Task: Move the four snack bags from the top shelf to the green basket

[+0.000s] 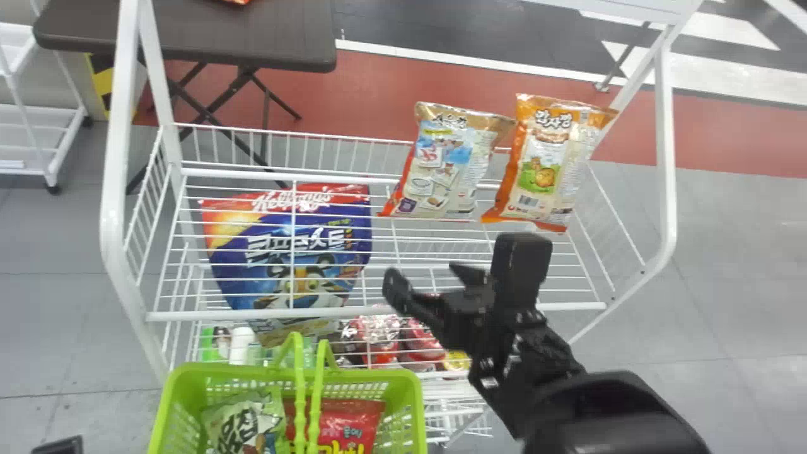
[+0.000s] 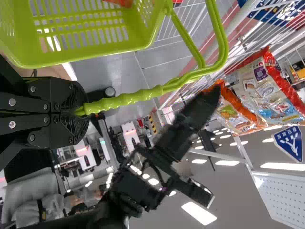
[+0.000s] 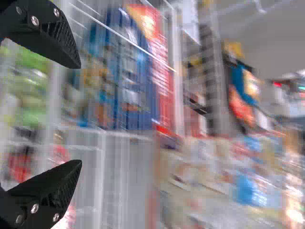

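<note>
Two snack bags stand on the top shelf: a red-and-beige bag (image 1: 441, 164) and, to its right, an orange bag (image 1: 545, 164). My right gripper (image 1: 432, 280) hangs open in front of them, a little below the red-and-beige bag. In the right wrist view my right gripper (image 3: 78, 114) has its fingers wide apart with nothing between them, and the blurred bag (image 3: 214, 176) lies beyond. The green basket (image 1: 413, 391) holds a green-white bag (image 1: 243, 422) and a red bag (image 1: 343, 425). My left gripper (image 2: 81, 112) is shut on the basket handle (image 2: 128, 98).
A large blue cereal bag (image 1: 284, 252) is behind the white wire shelf's front rail (image 1: 441, 310), left of the snack bags. Packaged goods (image 1: 378, 340) sit on a lower shelf. A dark folding table (image 1: 252, 38) stands behind on the left.
</note>
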Tool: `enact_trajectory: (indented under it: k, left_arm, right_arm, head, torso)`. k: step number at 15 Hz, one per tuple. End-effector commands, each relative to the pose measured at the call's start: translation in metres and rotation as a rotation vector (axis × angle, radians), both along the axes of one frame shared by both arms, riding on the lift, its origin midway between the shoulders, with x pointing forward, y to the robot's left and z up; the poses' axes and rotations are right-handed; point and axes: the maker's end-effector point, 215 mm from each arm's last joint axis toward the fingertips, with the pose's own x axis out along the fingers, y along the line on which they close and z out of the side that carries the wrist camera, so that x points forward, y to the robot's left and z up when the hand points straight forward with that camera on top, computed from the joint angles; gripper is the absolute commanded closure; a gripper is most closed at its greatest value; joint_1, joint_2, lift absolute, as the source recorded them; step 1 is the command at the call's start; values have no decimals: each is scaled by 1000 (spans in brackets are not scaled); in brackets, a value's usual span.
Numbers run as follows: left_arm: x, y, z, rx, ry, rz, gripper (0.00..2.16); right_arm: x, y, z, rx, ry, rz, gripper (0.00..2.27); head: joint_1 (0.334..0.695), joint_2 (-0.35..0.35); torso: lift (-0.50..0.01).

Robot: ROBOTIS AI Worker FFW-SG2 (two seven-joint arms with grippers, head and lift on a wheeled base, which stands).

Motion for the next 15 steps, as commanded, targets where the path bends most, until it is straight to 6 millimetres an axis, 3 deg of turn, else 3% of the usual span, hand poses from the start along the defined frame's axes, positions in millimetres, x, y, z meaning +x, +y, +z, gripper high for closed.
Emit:
enact_trajectory:
  k: [1,5,8,9,10,11,12,13,15]
  left_arm:
    - [1,0,-1,2,1,1,1582]
    - [-2,1,-2,4,5,-1,1582]
    - [0,1,-3,6,4,-1,1582]
    - [0,2,-3,7,6,1,1582]
    - [-1,2,-4,7,7,1,1582]
    - [0,2,-5,8,8,2,1582]
    - [1,3,-5,9,7,3,1582]
    - [0,2,-4,8,7,2,1582]
    - [1,3,-5,9,7,3,1582]
  right_arm:
    - [45,-17,20,-57,-104,-61,87]
    - [103,-40,40,-114,-223,-138,87]
    - [132,-51,38,-121,-202,-154,93]
    - [137,-56,30,-117,-169,-147,218]
    - [138,-52,23,-97,-141,-108,775]
    - [134,-47,12,-83,-104,-78,1531]
    - [130,-42,5,-73,-87,-59,2135]
    - [128,-37,7,-64,-93,-40,2243]
    - [124,-32,15,-61,-133,-32,2243]
  head:
    - [695,-319]
    - [695,-331]
    - [695,-329]
    - [695,-327]
    - [695,-328]
    - [695,-326]
    - [695,-321]
    - [695,-318]
    - [695,-310]
  torso:
    - [0]
    - [0]
    - [0]
    - [0]
    - [0]
    - [0]
    - [0]
    - [0]
    - [0]
